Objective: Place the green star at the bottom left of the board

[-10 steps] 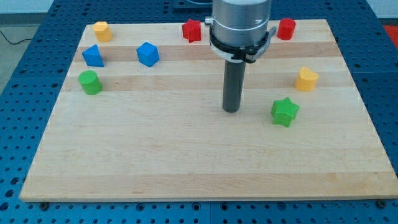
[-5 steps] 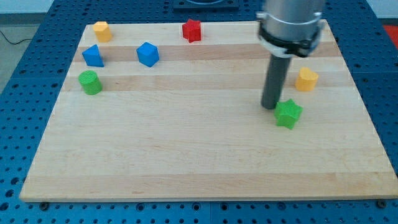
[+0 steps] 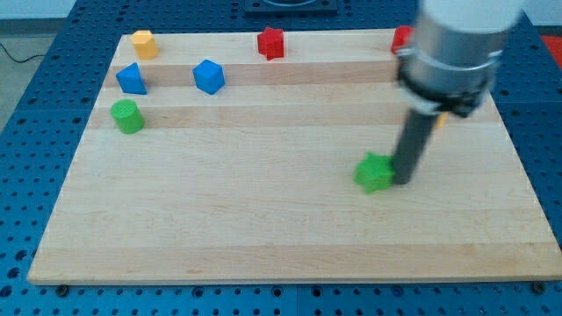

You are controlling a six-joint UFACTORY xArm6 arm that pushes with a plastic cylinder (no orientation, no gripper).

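Observation:
The green star (image 3: 374,172) lies right of the board's middle, blurred by motion. My tip (image 3: 402,181) rests on the board right against the star's right side. The dark rod rises from there to the arm's grey body at the view's top right. The arm hides the yellow block that lay at the right.
On the wooden board (image 3: 263,237): a green cylinder (image 3: 127,116) at the left, two blue blocks (image 3: 131,78) (image 3: 209,76), a yellow block (image 3: 142,43) at top left, a red star (image 3: 271,42) at top middle, a red block (image 3: 402,38) partly behind the arm.
My tip swept from the board's middle to the right, passed around the green star to its right side, and the star has shifted left and slightly down.

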